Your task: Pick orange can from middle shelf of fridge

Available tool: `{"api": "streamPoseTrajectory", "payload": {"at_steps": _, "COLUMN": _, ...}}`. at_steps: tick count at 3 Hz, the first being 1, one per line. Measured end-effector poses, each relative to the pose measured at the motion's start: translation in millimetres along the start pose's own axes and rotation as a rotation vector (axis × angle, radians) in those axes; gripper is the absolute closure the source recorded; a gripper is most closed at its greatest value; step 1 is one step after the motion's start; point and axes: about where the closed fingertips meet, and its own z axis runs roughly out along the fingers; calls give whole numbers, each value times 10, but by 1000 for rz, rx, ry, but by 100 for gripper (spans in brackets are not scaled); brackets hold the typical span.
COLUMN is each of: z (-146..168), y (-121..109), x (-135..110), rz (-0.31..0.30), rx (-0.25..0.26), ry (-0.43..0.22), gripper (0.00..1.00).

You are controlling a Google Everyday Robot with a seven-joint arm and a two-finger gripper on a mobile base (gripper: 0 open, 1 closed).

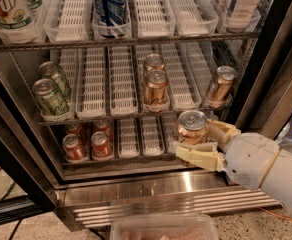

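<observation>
Outside the fridge (161,194), at 4 o'clock from the middle shelf (123,84), my gripper (200,143) clamps the orange can (192,126); pick seems made, next I need a level retreat.

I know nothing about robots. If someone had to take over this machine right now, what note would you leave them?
The end effector is shut on the orange can, holding it in front of the fridge, below the middle shelf.
Done: the can is grasped and off its shelf; three matching cans sit there.
Left: probably just drawing the can clear of the fridge opening.
</observation>
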Motion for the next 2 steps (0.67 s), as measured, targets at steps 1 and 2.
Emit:
{"api": "streamPoseTrajectory", "payload": {"at_steps": 1, "z": -69, "y": 344, "x": -74, "rz": 21, "rx": -148, "ry": -20, "gripper": 100}}
{"api": "streamPoseTrajectory", "payload": {"at_steps": 2, "z": -76, "y": 443, "x": -58, "rz": 18, "rx": -186, "ry": -13, "gripper": 100}}
